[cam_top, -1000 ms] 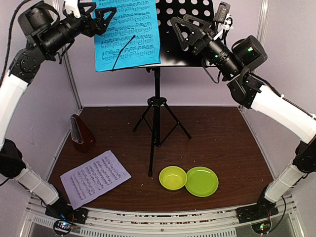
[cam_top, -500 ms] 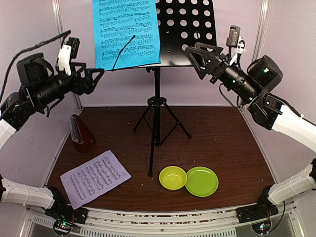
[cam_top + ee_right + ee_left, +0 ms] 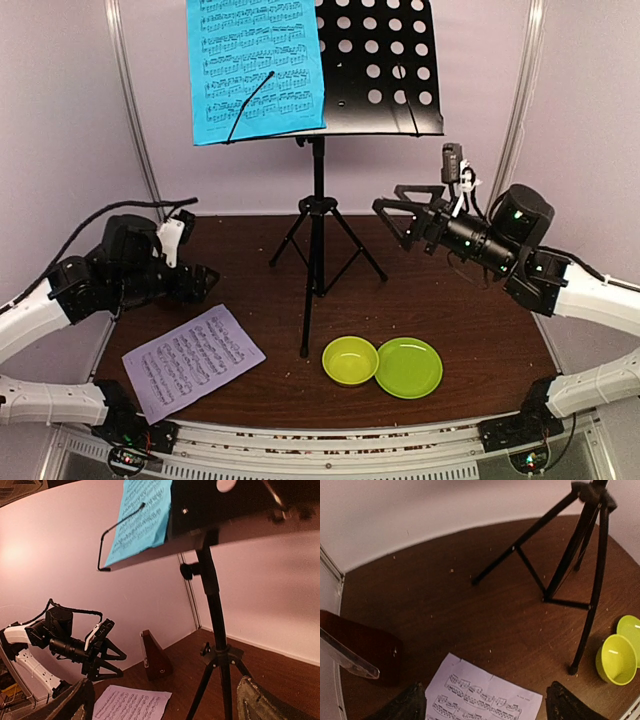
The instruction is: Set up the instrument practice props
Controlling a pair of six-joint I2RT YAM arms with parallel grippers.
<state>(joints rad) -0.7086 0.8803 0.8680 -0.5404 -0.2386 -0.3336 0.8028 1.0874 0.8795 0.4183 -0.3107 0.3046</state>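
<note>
The black music stand [image 3: 375,70] is upright at the back on its tripod [image 3: 570,560]. The blue sheet [image 3: 255,65] rests on the left half of its perforated desk, behind a wire retainer. On the table at the front left lies the pale lilac sheet [image 3: 192,362], flat. My left gripper [image 3: 203,281] hangs open well above that sheet's far end [image 3: 485,700], holding nothing. The brown metronome [image 3: 360,650] stands by the left wall [image 3: 156,657]; the left arm hides it in the top view. Right of the stand's pole, my right gripper [image 3: 392,222] is open and empty in mid-air.
A yellow-green bowl [image 3: 350,360] and a green plate [image 3: 408,367] sit touching at the front centre, just right of the tripod's near foot [image 3: 573,669]. Lilac walls close in the table at the back and on both sides.
Both arms have come down from beside the stand's desk. The left gripper now hovers by the lilac sheet. The blue sheet has stayed on the desk.
</note>
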